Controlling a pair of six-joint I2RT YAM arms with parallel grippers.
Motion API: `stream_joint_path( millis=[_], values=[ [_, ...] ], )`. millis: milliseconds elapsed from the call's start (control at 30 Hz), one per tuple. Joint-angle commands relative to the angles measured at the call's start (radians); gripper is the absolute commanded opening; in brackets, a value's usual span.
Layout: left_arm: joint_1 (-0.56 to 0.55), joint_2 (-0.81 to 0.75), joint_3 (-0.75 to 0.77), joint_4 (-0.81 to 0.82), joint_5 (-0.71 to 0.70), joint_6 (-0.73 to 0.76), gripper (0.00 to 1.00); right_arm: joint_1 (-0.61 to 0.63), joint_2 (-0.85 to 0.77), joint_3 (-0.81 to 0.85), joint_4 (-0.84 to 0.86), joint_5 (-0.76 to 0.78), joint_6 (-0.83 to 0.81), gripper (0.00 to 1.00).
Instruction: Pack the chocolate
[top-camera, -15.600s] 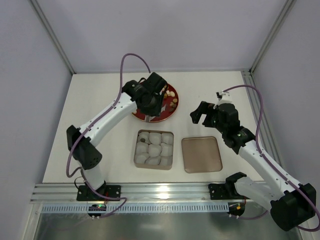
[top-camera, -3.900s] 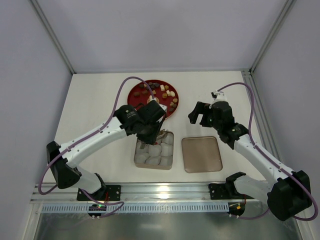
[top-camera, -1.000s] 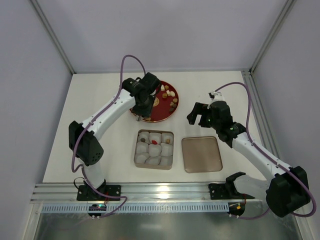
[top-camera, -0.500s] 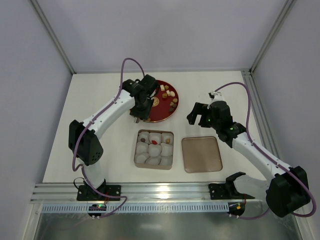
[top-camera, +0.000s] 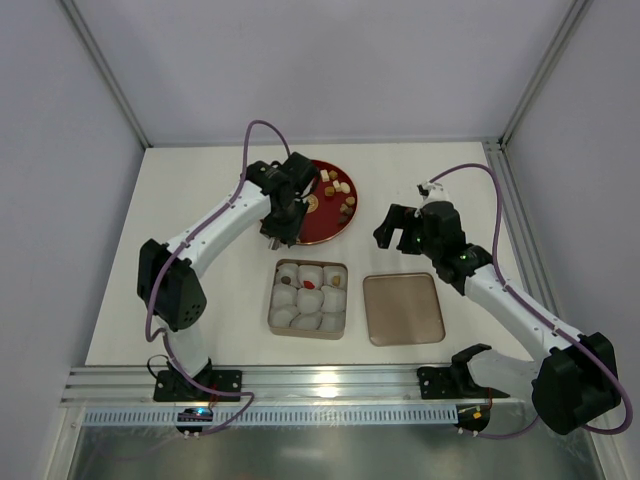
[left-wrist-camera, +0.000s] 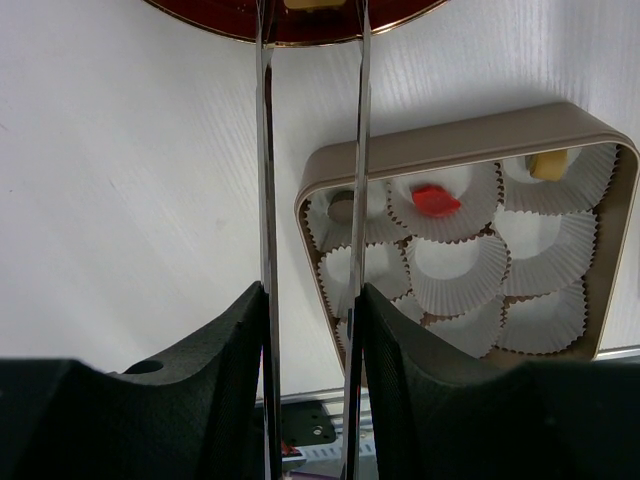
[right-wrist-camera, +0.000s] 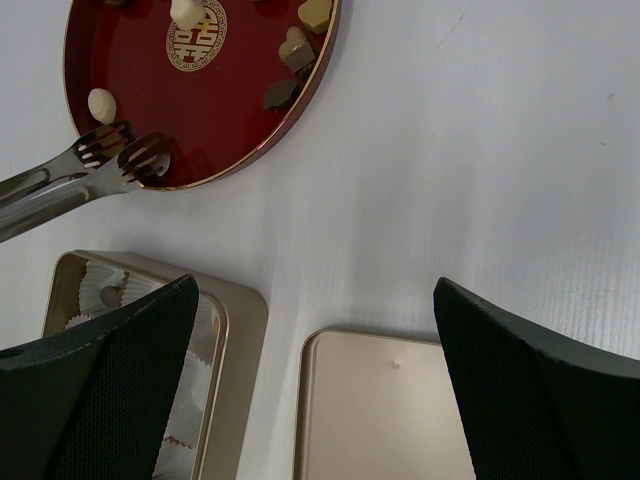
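A red plate (right-wrist-camera: 230, 100) sits far on the white surface (top-camera: 190, 190), metal tongs (right-wrist-camera: 70, 185) over its near-left edge; nearer lies a tin (left-wrist-camera: 450, 135) of crinkled paper cups (left-wrist-camera: 450, 275), a flat lid (top-camera: 403, 309) just right.

The right gripper (right-wrist-camera: 315, 300) spreads its dark, blurred fingers (right-wrist-camera: 90, 400) wide over the white table (right-wrist-camera: 480, 150). At upper left, a red plate (right-wrist-camera: 200, 110) with a gold emblem (right-wrist-camera: 196, 30) carries scattered chocolates (right-wrist-camera: 295, 45). Metal tongs (right-wrist-camera: 100, 165) reach in from the left, their slotted tips over its near edge. Below sits a gold tin (right-wrist-camera: 240, 340) of paper cups (right-wrist-camera: 95, 278), one holding a brown piece, with a flat gold lid (right-wrist-camera: 390, 410) beside it.
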Motion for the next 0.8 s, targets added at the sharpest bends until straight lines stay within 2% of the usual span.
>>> stream_joint_path(
  millis=[0, 433, 767],
  values=[
    [0.003, -0.026, 0.0, 0.013, 0.015, 0.018, 0.41, 0.0, -0.02, 0.04, 0.031, -0.003, -0.002, 1.0],
    [0.004, 0.001, 0.008, 0.018, 0.022, 0.023, 0.38, -0.002, -0.017, 0.036, 0.034, -0.003, -0.002, 1.0],
    [0.015, 0.02, 0.071, 0.019, 0.004, 0.023, 0.34, -0.002, -0.013, 0.037, 0.036, -0.001, -0.002, 1.0]
  ],
)
